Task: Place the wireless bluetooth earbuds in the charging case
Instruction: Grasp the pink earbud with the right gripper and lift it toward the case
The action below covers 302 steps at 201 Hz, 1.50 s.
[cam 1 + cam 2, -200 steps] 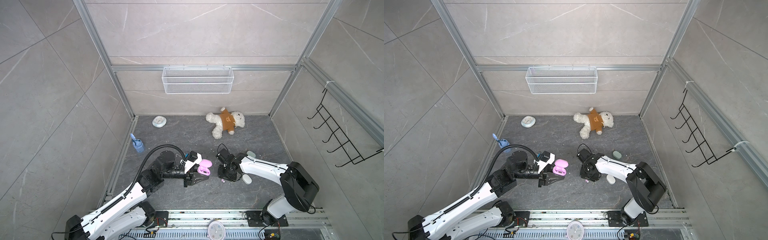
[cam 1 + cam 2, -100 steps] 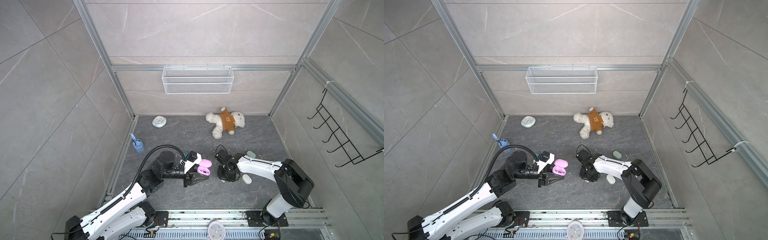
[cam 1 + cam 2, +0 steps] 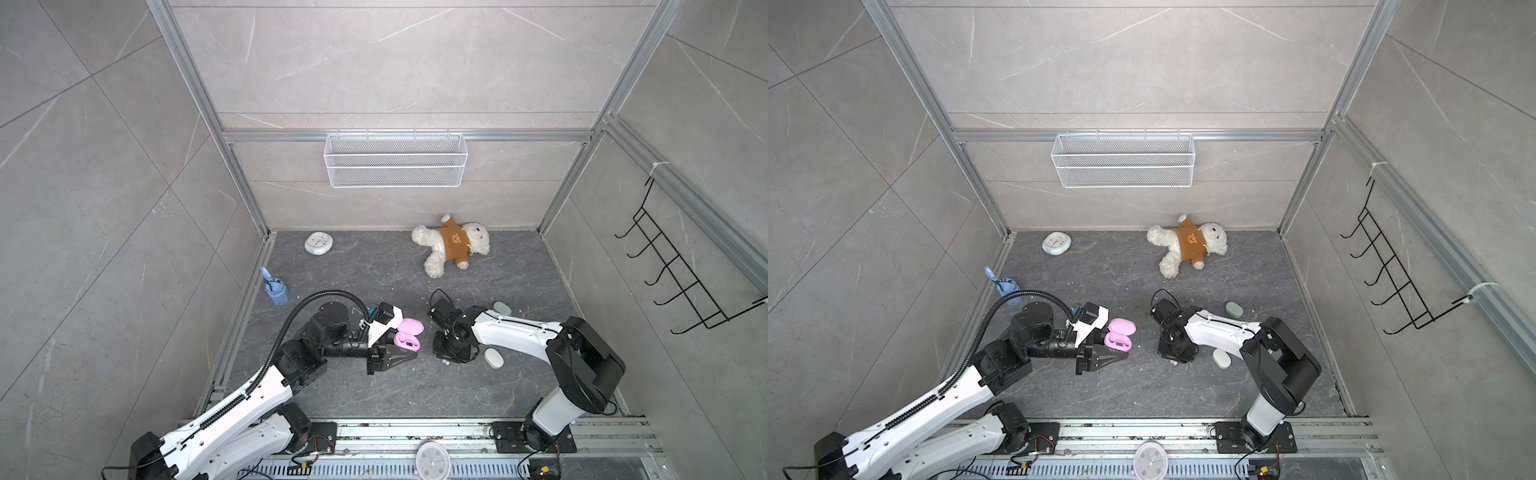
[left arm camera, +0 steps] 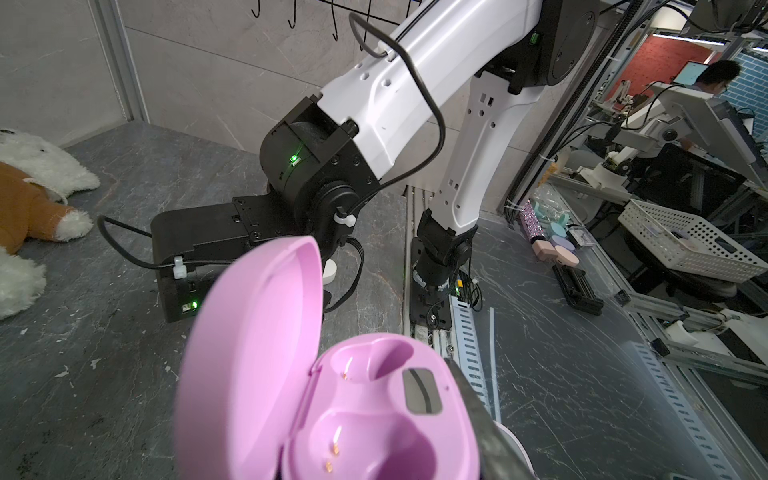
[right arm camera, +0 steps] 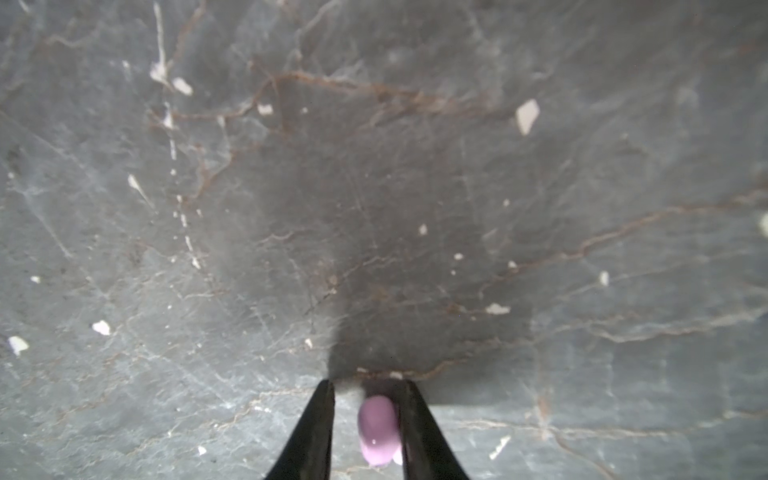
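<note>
**Centring on the pink earbud while the case waits open**
Our right claw [image 5: 368, 385] straddles the earbud [image 5: 377, 428] on the counter [image 5: 415, 208] near the charging case [image 4: 374, 415]. Its jaws are narrow and touch only one side, so we should centre before squeezing. Our left claw [image 3: 399, 353] grips the case, lid [image 4: 257, 353] up, both wells [image 4: 370, 361] empty.

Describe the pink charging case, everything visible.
The pink charging case is a glossy plastic clamshell, open, its domed lid swung up on a side hinge. The base shows two moulded wells, both empty, with small gold contact pins, and a grey rectangular window beside them. The left gripper is shut on the base; one dark finger presses its edge. The top right view places it left of centre; whether it touches the floor is unclear.
</note>
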Motion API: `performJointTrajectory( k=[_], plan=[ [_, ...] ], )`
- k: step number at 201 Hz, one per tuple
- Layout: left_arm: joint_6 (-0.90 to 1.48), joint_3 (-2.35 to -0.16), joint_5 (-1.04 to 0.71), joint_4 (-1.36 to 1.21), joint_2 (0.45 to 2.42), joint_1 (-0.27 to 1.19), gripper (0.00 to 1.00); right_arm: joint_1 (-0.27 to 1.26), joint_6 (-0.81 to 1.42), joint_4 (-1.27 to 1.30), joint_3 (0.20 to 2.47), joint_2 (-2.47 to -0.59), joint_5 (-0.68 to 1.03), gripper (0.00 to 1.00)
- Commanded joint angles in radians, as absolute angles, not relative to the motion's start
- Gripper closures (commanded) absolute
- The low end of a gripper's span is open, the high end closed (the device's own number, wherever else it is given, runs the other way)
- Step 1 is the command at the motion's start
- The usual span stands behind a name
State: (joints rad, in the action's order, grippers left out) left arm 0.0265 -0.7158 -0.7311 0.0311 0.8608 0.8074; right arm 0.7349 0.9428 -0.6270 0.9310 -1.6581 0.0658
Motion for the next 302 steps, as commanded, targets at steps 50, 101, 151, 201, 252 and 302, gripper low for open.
performJointTrajectory(
  k=[50, 101, 151, 201, 252, 302],
  plan=[
    [0.016, -0.735, -0.727, 0.031, 0.844, 0.809, 0.73, 0.748, 0.898, -0.746, 0.955, -1.720, 0.096, 0.70],
    [0.018, -0.730, -0.726, 0.028, 0.840, 0.809, 0.73, 0.751, 0.897, -0.740, 0.951, -1.738, 0.101, 0.84],
    [0.022, -0.725, -0.720, 0.019, 0.842, 0.810, 0.73, 0.752, 0.905, -0.733, 0.949, -1.697, 0.085, 0.87],
    [0.065, -0.696, -0.695, -0.096, 0.879, 0.809, 0.73, 0.743, 0.923, -0.739, 0.959, -1.528, 0.043, 0.88],
    [0.146, -0.669, -0.692, -0.317, 0.967, 0.792, 0.74, 0.723, 0.900, -0.756, 1.025, -1.294, 0.058, 0.88],
    [0.187, -0.687, -0.763, -0.456, 1.051, 0.744, 0.75, 0.694, 0.872, -0.768, 1.144, -1.123, 0.146, 0.89]
  ],
)
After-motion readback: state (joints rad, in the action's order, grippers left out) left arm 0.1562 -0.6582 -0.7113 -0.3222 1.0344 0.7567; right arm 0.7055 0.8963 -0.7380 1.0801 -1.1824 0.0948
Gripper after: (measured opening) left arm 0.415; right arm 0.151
